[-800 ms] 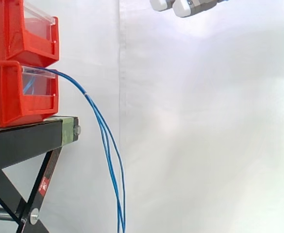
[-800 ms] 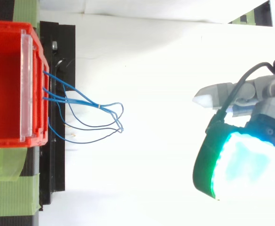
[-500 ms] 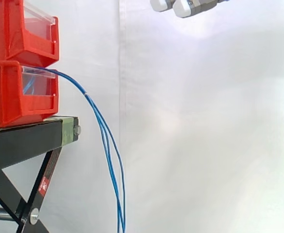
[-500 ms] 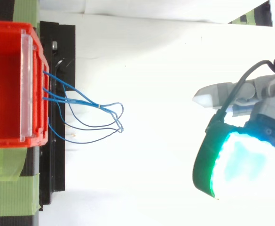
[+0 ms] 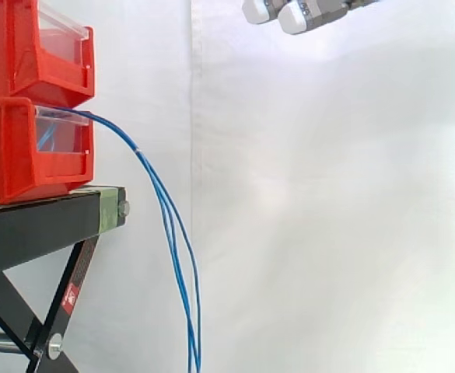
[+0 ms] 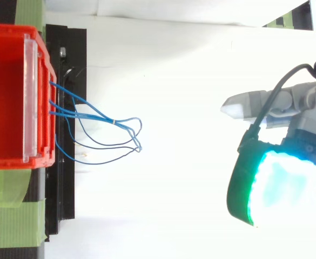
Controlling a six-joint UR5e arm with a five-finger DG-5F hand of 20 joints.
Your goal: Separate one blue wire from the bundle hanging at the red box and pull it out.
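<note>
Blue wires (image 5: 150, 177) hanging downward, from lower red box (image 5: 9, 155)

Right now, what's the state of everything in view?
Blue wires: bundled, hanging from the lower red bin, untouched.
Robot hand: open, high up, well clear of the wires.
Lower red bin: on the black stand, wires trailing out its front.
Upper red bin: stacked on the lower one.

A white curtain (image 5: 328, 233) (seamed vertically) hangs behind the black stand (image 5: 33, 227).
</note>
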